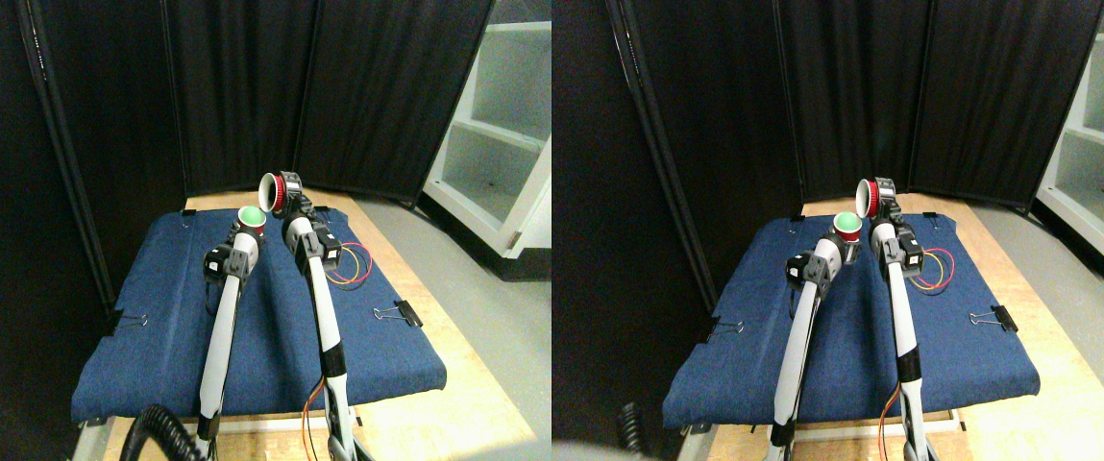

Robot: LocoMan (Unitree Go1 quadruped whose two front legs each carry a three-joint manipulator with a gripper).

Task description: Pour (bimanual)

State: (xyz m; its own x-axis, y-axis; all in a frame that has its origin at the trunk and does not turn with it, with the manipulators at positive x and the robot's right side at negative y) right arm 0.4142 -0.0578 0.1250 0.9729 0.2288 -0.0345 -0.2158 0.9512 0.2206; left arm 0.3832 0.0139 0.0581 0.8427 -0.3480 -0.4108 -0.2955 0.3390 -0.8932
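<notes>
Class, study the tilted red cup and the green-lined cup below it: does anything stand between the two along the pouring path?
Nothing visible does. The tilted red cup, held up by the right gripper, has its mouth facing left and down toward the green-lined cup at the left gripper. Only open air shows between them, above the blue cloth.

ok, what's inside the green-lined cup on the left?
The cup on the left hand stands upright; only its green inner wall shows, no contents. Its bottom is out of sight. The red cup is tipped sideways above it, nothing visibly pouring.
</notes>
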